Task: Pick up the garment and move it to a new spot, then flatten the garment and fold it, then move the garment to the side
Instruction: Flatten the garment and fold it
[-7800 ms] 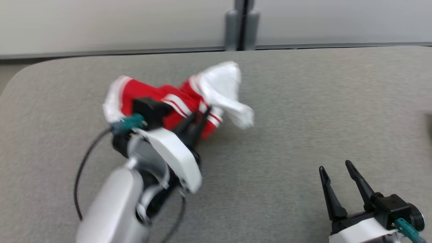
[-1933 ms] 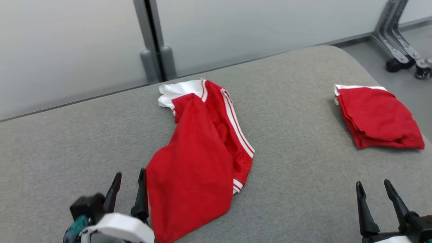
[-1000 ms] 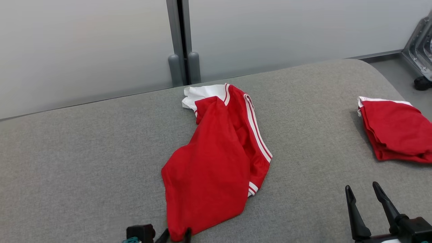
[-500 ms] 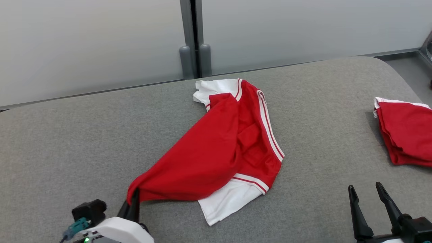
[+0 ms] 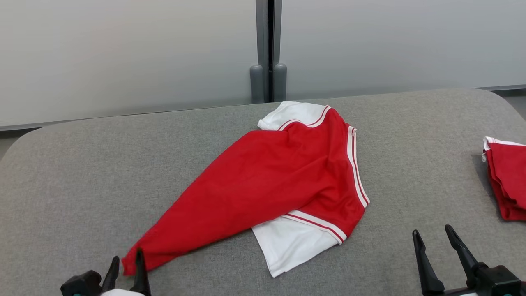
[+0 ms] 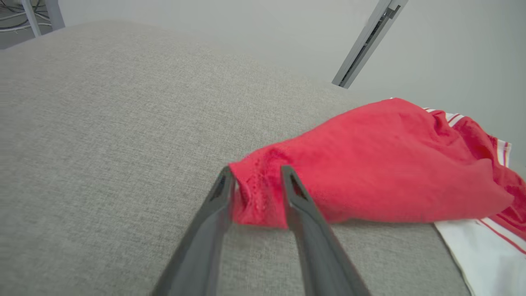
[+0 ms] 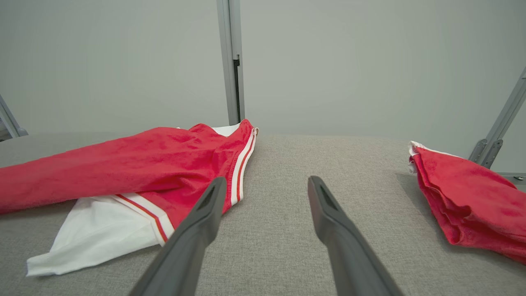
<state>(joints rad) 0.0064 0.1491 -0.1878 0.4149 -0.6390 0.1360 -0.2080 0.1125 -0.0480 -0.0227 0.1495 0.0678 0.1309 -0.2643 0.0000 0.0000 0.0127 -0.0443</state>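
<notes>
The garment is a red shirt with white sleeves and striped trim. It lies spread on the grey table, drawn out into a long point toward the front left. My left gripper sits at that point with its jaws parted. In the left wrist view the red corner lies bunched on the table between the fingers of the left gripper. My right gripper is open at the front right with nothing in it. The right wrist view has the garment off to the left of the right gripper.
A second red garment, folded, rests at the table's right edge, also the folded garment to the right of my right fingers. A grey partition post and pale wall panels stand behind the table. The table's corners are rounded.
The head camera has shifted. My left gripper pulled the red corner out toward the front left, stretching the garment and baring a white sleeve, then parted its jaws. The right gripper stayed open.
</notes>
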